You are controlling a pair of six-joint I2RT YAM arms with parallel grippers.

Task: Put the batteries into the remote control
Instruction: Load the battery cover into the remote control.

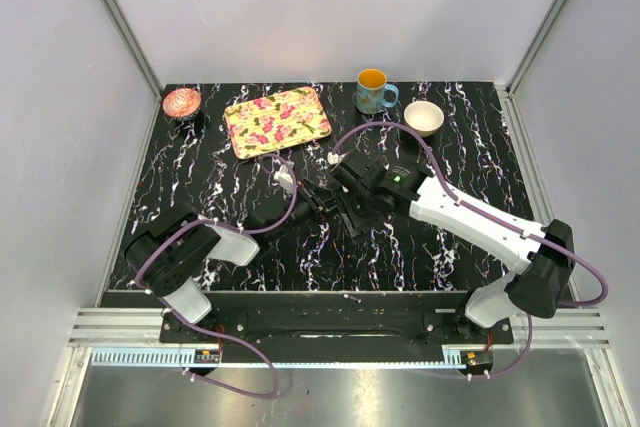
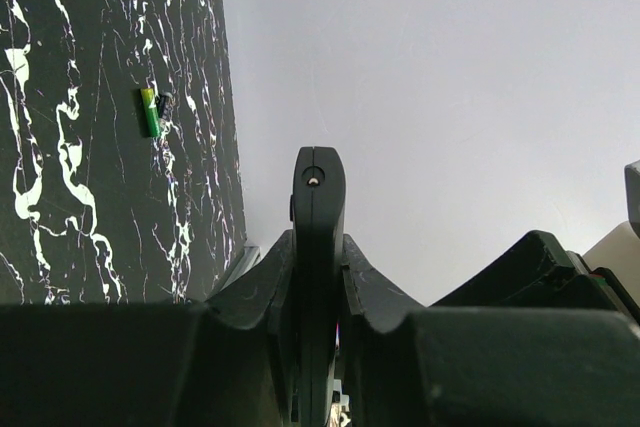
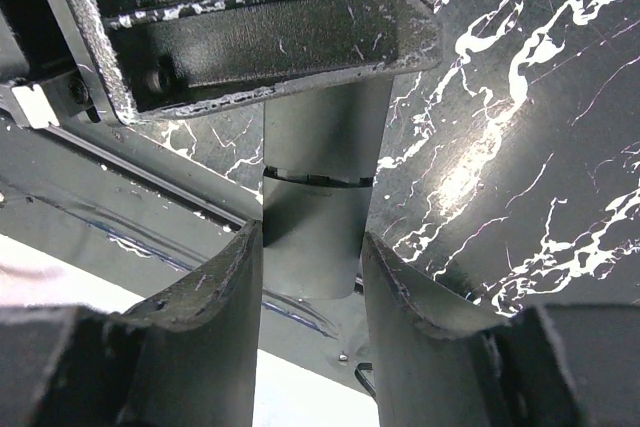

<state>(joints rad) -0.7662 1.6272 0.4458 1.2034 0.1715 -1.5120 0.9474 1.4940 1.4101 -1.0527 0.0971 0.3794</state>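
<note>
Remote control, a flat dark elongated bar [image 3: 320, 137]: found at mid-bench, ahead of the two arm bases bolted at the near edge, at the spot where both arms meet. It is gripped from both sides.

Right gripper [image 3: 310, 237]: the black fingers [image 3: 215, 287] stand one on each long edge of the bar, pinching it across its width. A thin seam crosses the bar just beyond the fingertips. The bar's far end runs under the scuffed black body of the other arm's tool.

Left gripper [image 2: 318, 239]: the fingers are drawn close together and pinch the same bar, seen here edge-on as a narrow black strip with a rounded end and a small dot near its tip. The strip stands up between the fingers against the pale grey wall. From overhead the bar itself is hidden among the two tools, and whether it rests on the bench or is held above it cannot be told.

Batteries, two tiny slim cylinders [image 2: 153, 112]: one green and yellow, one dark, lying just beside each other on the black white-veined marble-pattern bench [image 1: 200, 177], apart from both tools. They are too small to pick out in the overhead view.

Far row, left to right: a small pink patterned bowl [image 1: 182, 102]; a rectangular yellow tray with pink flowers [image 1: 277, 120]; a blue patterned mug with an orange inside [image 1: 374, 91]; a plain white bowl [image 1: 423, 117].
</note>
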